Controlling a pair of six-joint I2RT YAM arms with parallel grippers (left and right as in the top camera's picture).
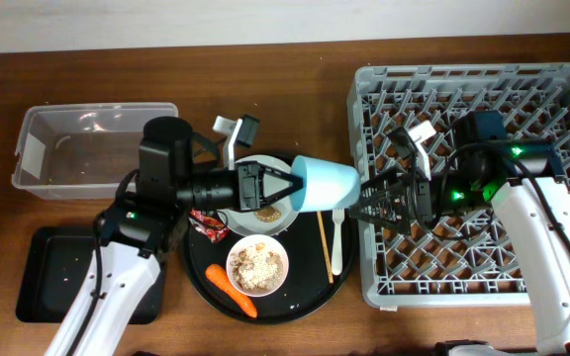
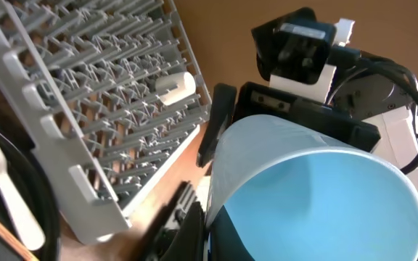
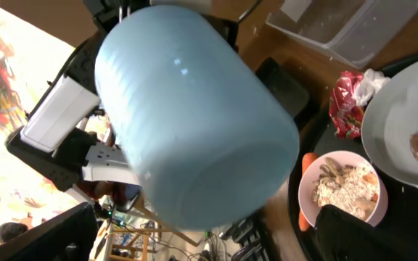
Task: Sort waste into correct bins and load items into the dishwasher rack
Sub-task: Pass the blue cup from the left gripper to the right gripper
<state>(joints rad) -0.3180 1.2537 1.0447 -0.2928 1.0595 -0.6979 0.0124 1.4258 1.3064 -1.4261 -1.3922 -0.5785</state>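
Overhead, the left end effector is clamped on the rim of the blue cup. The cup lies sideways above the round tray, with its base toward the rack. The right end effector is just beside that base, at the rack's left edge, its fingers spread wide and holding nothing. On the tray are the plate, bowl, carrot, fork, chopsticks and red wrapper.
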